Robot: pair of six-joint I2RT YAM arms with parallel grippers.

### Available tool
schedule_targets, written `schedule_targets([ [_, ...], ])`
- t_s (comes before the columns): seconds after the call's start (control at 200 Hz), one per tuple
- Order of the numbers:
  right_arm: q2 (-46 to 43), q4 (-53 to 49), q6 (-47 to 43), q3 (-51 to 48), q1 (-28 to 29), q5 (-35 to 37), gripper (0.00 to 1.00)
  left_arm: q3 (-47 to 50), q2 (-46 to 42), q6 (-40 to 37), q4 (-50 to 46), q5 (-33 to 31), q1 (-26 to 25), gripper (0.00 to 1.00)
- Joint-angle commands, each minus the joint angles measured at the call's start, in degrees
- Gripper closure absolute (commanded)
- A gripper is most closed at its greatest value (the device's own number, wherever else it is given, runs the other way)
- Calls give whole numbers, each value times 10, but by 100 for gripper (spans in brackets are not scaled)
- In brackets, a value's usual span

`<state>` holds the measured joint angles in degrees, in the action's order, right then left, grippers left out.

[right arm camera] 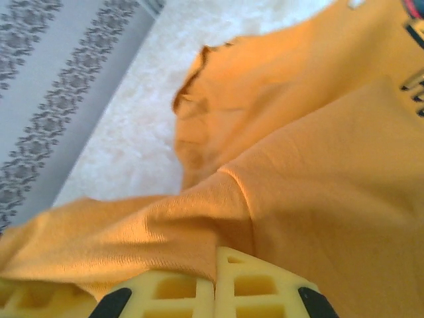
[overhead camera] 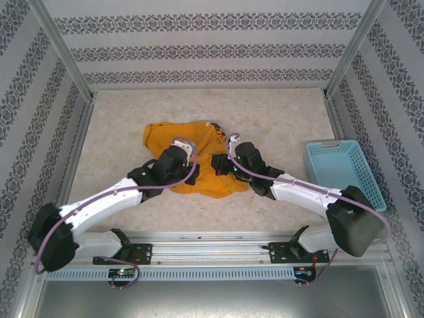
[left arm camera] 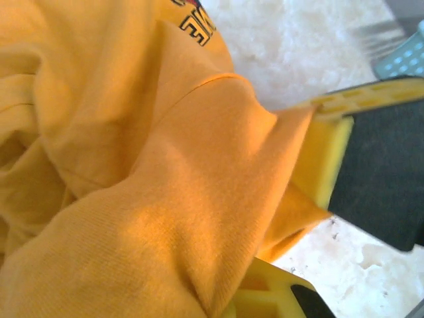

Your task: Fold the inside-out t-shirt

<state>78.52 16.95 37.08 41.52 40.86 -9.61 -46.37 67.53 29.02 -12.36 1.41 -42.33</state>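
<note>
On the left, the left gripper (overhead camera: 182,144) is held up high at the t-shirt (overhead camera: 205,179), which lies crumpled in the middle of the table (overhead camera: 278,119). From the left wrist, its yellow fingers (left arm camera: 328,156) are clamped on a thin fold of the orange cloth, one finger above the fold and one below it. The cloth drapes over them and hides most of the lower finger. Dark lettering (left arm camera: 199,26) on the shirt is cut off at the top edge.

Just to the right, the right gripper (overhead camera: 233,140) holds up the shirt's right part. From the right wrist, its fingers (right arm camera: 172,291) are pressed together. A ridge of cloth runs straight into the seam between them, so they pinch the shirt, though cloth covers their tips. The print (right arm camera: 414,79) is blurred and cropped.

A blue basket (overhead camera: 338,165) sits apart at the table's right side.
</note>
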Motion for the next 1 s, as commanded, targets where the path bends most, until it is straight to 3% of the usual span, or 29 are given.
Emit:
schedule_targets([
  [0.0,26,-37,-18,26,-4,25,100,46,-80,27,-9,-43,0,100],
  [0.07,39,-42,-26,42,3,8,93,66,-120,32,-16,-59,7,100],
  [0.25,14,-112,-47,51,-9,44,51,62,-169,33,-101,-79,66,100],
  [0.415,-5,-194,-48,42,-76,64,35,65,-216,59,-180,-81,182,100],
  [0.51,18,-217,-26,37,-114,55,31,77,-224,79,-204,-56,252,100],
  [0.59,47,-178,-3,28,-126,17,28,93,-224,91,-197,-21,285,100],
  [0.864,194,-80,25,114,-107,-78,23,106,-177,98,-189,-8,312,100],
  [0.994,266,-56,34,168,-93,-121,29,108,-165,94,-179,-1,314,100],
])
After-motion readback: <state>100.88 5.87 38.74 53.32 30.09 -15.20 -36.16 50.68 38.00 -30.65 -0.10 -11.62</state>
